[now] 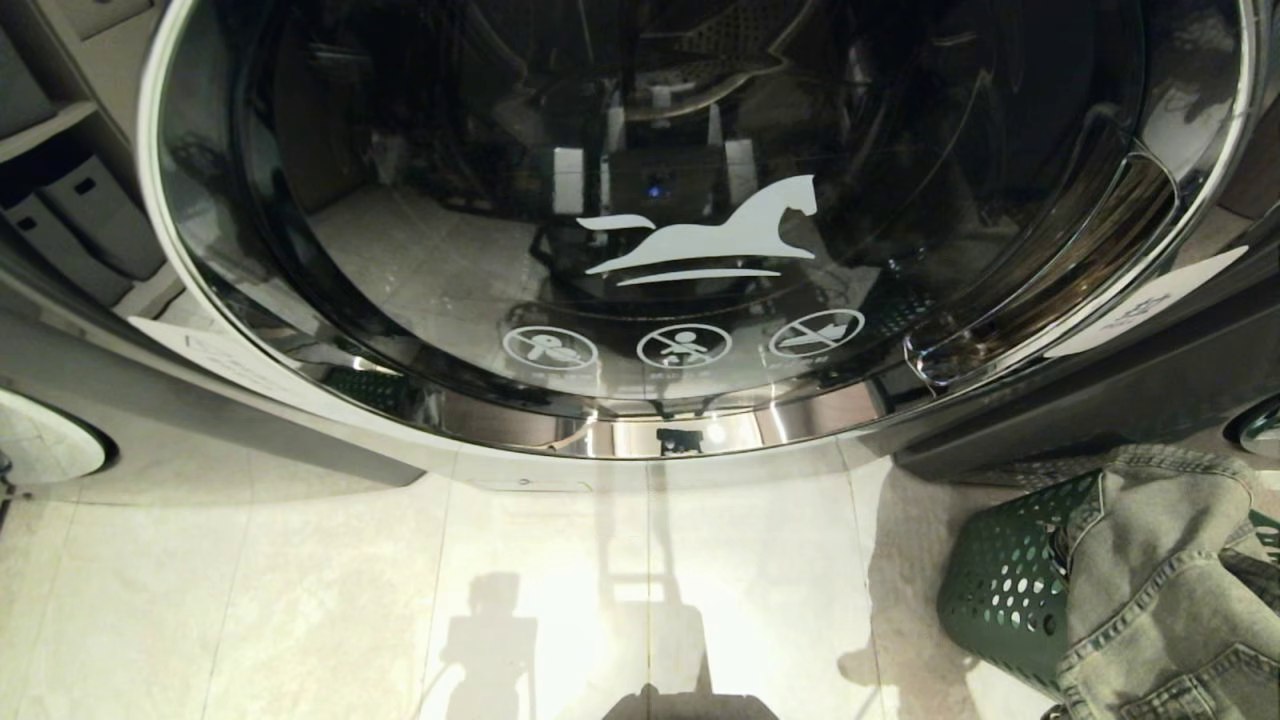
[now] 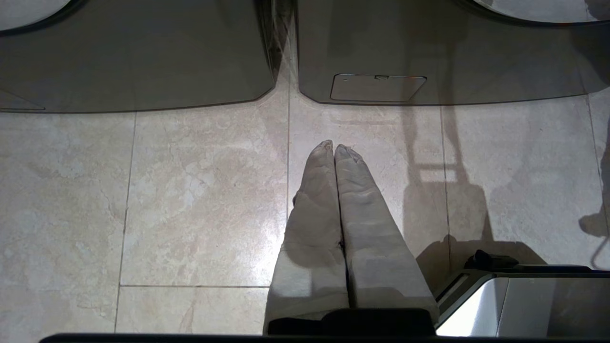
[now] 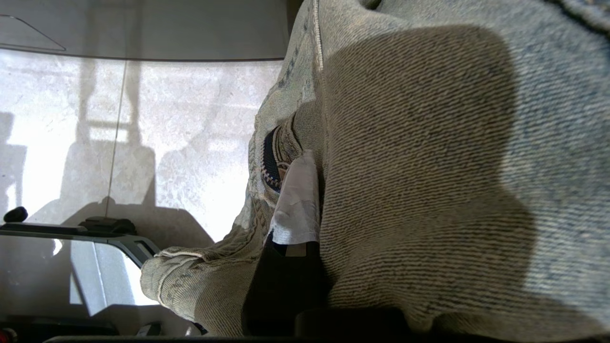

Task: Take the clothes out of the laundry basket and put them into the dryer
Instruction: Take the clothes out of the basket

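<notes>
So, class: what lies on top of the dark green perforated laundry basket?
A faded grey-blue denim garment drapes over the dark green perforated laundry basket, covering its opening. Whatever else is inside is hidden beneath the denim.

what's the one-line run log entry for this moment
dryer door shut | denim garment draped over laundry basket | right gripper shut on denim garment | left gripper shut, empty, over floor

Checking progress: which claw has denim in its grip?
The right claw, shut on the denim garment; the left claw is shut on nothing over bare floor.
</notes>
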`<state>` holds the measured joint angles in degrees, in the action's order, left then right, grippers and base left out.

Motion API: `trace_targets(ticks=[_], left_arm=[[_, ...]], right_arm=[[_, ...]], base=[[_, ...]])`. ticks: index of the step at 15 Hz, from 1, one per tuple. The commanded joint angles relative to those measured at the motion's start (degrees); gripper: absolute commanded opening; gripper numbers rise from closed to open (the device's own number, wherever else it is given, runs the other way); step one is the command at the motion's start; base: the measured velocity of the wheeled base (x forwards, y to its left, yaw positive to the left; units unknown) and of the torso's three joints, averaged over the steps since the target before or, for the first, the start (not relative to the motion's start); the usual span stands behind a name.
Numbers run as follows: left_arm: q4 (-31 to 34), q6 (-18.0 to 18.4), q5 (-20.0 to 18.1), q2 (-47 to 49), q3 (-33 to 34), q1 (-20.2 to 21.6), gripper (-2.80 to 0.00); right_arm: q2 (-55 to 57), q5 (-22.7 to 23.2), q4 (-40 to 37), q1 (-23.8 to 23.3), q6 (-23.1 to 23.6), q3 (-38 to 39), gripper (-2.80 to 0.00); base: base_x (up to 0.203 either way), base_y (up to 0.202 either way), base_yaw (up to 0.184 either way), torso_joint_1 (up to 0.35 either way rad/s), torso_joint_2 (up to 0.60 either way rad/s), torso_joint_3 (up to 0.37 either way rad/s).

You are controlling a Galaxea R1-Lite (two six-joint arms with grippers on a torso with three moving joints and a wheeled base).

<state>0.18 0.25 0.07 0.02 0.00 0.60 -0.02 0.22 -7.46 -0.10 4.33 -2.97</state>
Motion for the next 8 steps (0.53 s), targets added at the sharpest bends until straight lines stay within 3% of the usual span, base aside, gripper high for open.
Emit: trace_targets(ticks=[1,8], left_arm=[[0.0,0.0,0.0,0.0,0.0,0.0,-2.8],[0.0,0.2,0.0,0.0,0.0,0.0,-2.8]], right_arm=[[0.0,0.0,0.0,0.0,0.2,0.0,-2.8],[0.0,0.0,-0.1,0.0,-0.3,0.0,-2.8]], base=[[0.0,0.0,0.0,0.0,0.0,0.0],[0.0,0.0,0.0,0.0,0.0,0.0]])
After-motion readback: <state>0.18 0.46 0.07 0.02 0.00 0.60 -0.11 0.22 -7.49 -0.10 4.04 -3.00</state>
